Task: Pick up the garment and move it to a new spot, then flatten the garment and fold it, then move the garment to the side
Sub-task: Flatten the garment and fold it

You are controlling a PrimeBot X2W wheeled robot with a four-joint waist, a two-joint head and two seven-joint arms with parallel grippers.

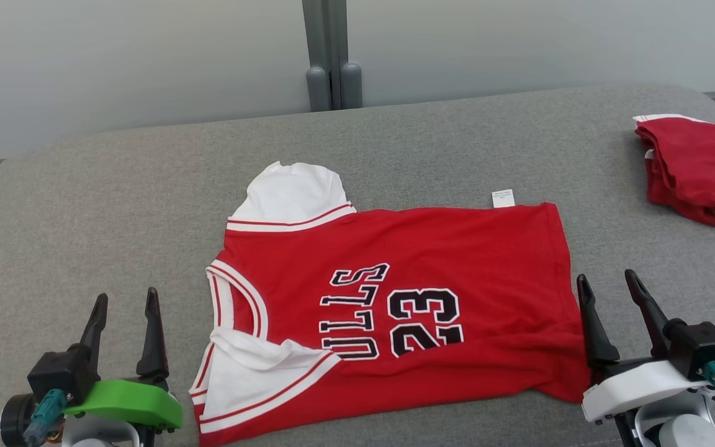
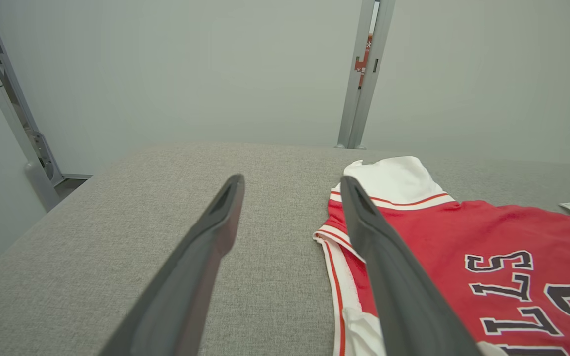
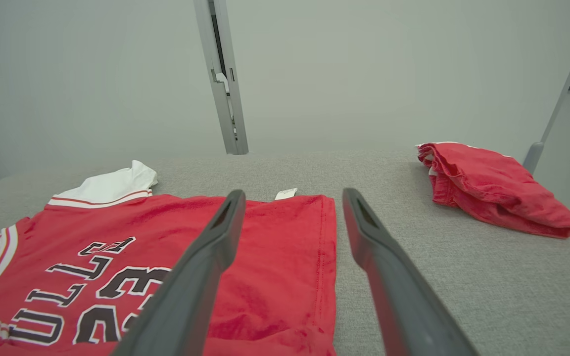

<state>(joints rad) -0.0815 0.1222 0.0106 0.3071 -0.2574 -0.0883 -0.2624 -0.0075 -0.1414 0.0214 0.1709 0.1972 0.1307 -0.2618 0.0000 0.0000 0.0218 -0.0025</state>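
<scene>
One wide grey fabric-covered surface (image 1: 432,143) is carrying everything, and the red jersey (image 1: 488,248) is lying spread across its middle, turned sideways with the neck toward the robot's left and the hem toward its right. Across the chest, black letters edged in white are reading "ULLS" (image 1: 351,310), with whatever comes before them tucked under a folded sleeve, and beside them the number "23" (image 1: 424,320) is showing in the same lettering. The jersey is looking mostly flat, with white striped trim running round the neck opening, one white sleeve (image 1: 292,192) sticking out at the far side and the other white sleeve (image 1: 252,372) lying crumpled over the near shoulder; the near hem corner is wrinkling a little. A second red garment (image 1: 699,167) is sitting folded well apart at the far right edge. The left gripper (image 1: 126,297) is waiting just beside the neck end with its fingers spread and gripping nothing, and the right gripper (image 1: 606,277) is standing just beside the hem, likewise spread wide and empty. A small white label (image 1: 503,198) is poking out from the jersey's far edge, its print too small to read.
</scene>
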